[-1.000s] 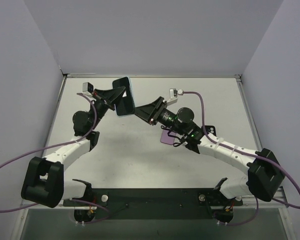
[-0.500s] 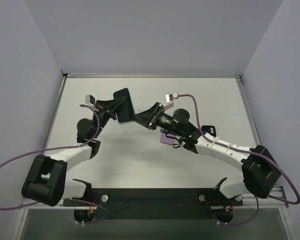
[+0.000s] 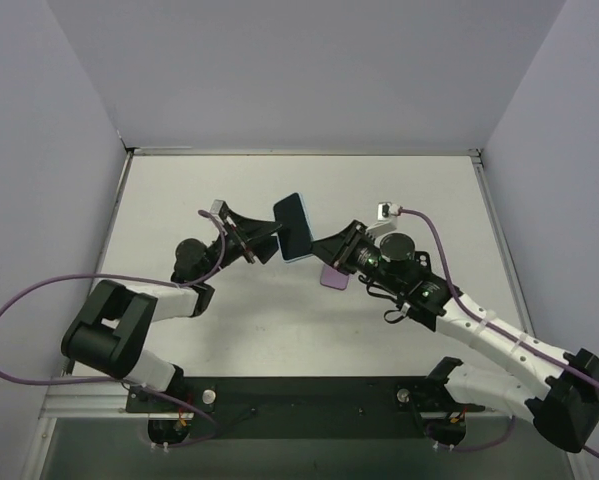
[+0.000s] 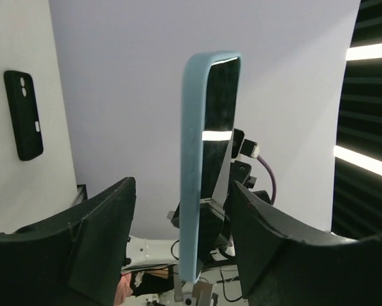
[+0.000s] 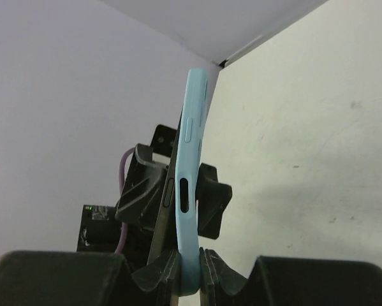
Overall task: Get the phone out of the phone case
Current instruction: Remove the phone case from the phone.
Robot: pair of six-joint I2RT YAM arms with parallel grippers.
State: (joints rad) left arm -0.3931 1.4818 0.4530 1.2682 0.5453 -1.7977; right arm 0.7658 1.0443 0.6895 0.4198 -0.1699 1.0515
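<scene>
The phone case [image 3: 296,228], light blue and standing on edge above the middle of the worktop [image 3: 429,200], sits further right and nearer the arm bases than it did a second ago, when it was held up toward the far left of centre. The phone [image 4: 217,127] is still inside it, its dark screen showing within the blue rim in the left wrist view.

The grip has changed hands. The right gripper [image 5: 188,268], which a second ago only reached toward the case, now has its jaws pinched tight on the case's lower end. The left gripper [image 3: 271,242] has let go: its jaws stand wide, one on each side of the case with a clear gap on both sides.

Both arms have swung toward the right of the top view, the right forearm now stretched out low toward the near right corner.

A purple case [image 3: 334,277] lies flat on the worktop just beside the right gripper, where it lay before. A black case [image 4: 23,115] shows on the worktop in the left wrist view.
</scene>
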